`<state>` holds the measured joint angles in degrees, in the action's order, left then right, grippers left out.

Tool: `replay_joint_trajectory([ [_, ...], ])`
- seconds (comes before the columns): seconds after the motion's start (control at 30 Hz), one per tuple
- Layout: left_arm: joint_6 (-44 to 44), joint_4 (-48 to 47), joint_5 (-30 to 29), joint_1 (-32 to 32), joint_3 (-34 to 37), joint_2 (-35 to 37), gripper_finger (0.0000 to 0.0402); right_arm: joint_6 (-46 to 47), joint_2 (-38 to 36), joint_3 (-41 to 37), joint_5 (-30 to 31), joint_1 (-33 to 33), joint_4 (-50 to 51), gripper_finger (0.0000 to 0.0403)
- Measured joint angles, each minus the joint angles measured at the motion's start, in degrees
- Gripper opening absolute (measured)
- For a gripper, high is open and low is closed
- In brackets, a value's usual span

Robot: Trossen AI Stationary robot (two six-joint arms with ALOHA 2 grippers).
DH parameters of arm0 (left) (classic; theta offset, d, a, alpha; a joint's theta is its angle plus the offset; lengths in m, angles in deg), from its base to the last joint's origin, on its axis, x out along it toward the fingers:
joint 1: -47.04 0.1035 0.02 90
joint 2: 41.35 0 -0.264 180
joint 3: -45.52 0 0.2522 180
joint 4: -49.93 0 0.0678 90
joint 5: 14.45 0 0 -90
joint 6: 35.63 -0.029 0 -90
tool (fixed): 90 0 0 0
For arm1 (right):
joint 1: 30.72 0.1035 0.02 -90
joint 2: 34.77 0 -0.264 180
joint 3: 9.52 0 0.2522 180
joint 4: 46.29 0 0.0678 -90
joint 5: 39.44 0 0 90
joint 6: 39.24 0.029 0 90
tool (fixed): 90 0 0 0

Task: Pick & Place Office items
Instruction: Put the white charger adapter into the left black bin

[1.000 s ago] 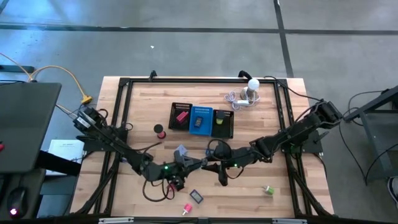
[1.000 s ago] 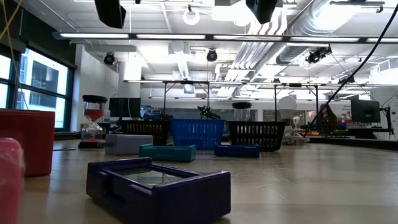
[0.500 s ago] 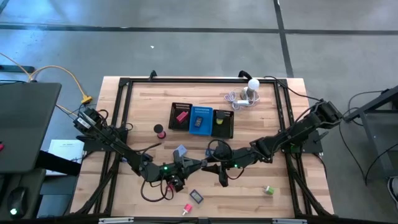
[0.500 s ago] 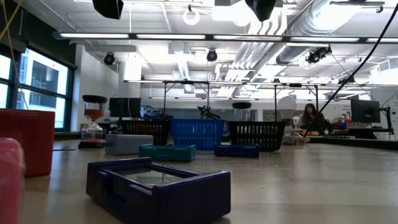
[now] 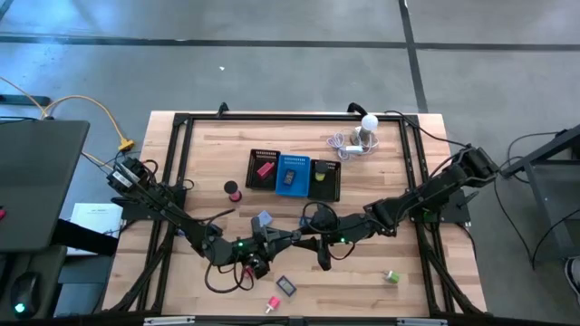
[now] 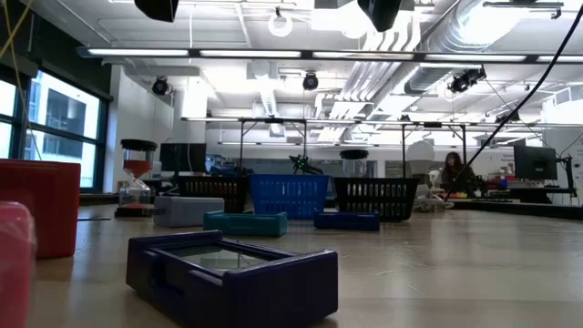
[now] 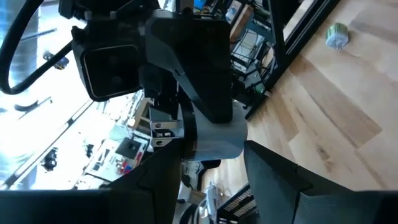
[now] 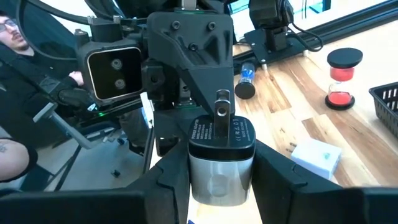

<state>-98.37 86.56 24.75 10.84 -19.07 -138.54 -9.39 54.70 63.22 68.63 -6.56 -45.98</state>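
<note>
Looks like a mid-air handoff: right gripper (image 8: 219, 180) clamps the grey plug adapter (image 8: 221, 155), left gripper still part open beside it. Next, I'd guess, one lets go.

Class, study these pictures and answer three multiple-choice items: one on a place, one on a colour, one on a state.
1. Where is the red sand timer?
A. In the tray's blue section
B. On the table, beside the tray
C. Between a gripper's fingers

2. What colour is the piece in the tray's black section nearest the sand timer?
A. Pink
B. Green
C. White

3. In what state is the right gripper?
A. Open and empty
B. Shut on the sand timer
C. Shut on a grey adapter

Answers:
1 B: the red sand timer stands on the table, outside the tray.
2 A: a pink piece lies there.
3 C: the right gripper clasps the grey adapter, with the left gripper close opposite.
</note>
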Motion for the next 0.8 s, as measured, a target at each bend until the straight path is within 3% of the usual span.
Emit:
replay_joint_trajectory([
  [0.33, 4.5, -0.1, 0.0, 0.0, 0.0, 0.0, 0.0168, 0.1, 0.0, 0.0, 0.0, 0.0, -0.1, 0.0119],
  [0.8, -1.2, 0.0, 0.7, -0.3, 0.0, -0.2, 0.0167, 0.3, 0.0, 0.0, -0.4, -0.3, -0.5, 0.0119],
])
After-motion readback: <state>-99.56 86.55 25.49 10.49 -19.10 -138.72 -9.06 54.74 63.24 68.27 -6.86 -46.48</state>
